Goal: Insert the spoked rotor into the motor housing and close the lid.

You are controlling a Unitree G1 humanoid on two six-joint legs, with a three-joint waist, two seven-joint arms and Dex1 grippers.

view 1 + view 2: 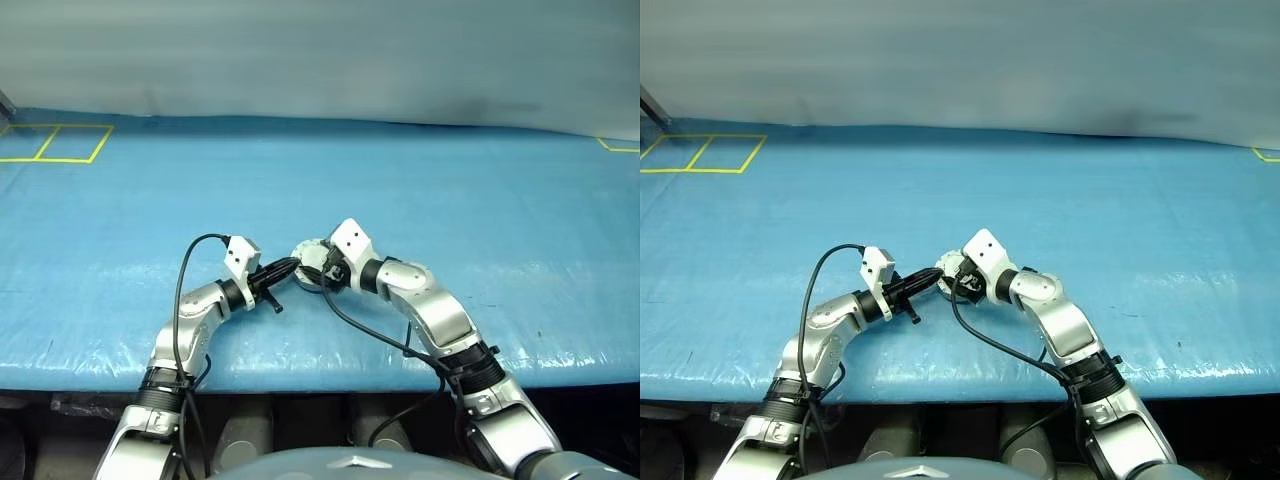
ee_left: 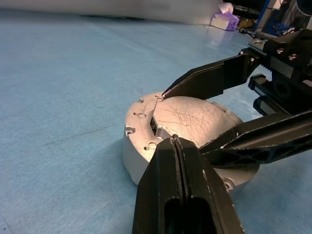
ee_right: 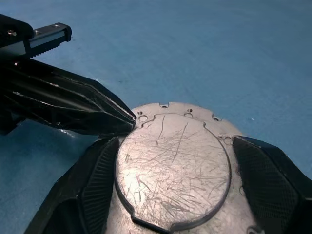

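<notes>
The blue table point(image 1: 470, 190) lies open on all sides of the motor housing point(image 2: 141, 151), so there is free passage far, left and right. Close in, room is tight: the right gripper point(image 3: 170, 195) straddles the lid point(image 3: 173, 165) with fingers spread wide, and the left gripper point(image 2: 179, 146) (fingers pressed together) noses against the lid's rim from the other side.
</notes>
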